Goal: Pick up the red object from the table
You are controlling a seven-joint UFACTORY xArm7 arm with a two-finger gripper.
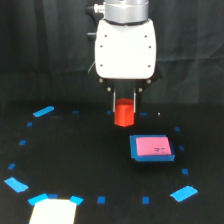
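Observation:
The red object [124,116] is a small red-orange block held upright in my gripper over the back part of the black table [75,160]. My gripper [124,105] hangs straight down from its white housing. Its two thin dark fingers [115,99] press against the block's upper sides, shut on it. The block's lower half shows below the fingertips. Against the black surface I cannot tell whether the block rests on the table or hangs just above it.
A flat blue-edged square with a pink top [151,148] lies just in front of the block, toward the exterior view's right. Blue tape marks [44,111] ring the area. A pale object [52,212] sits at the bottom left edge.

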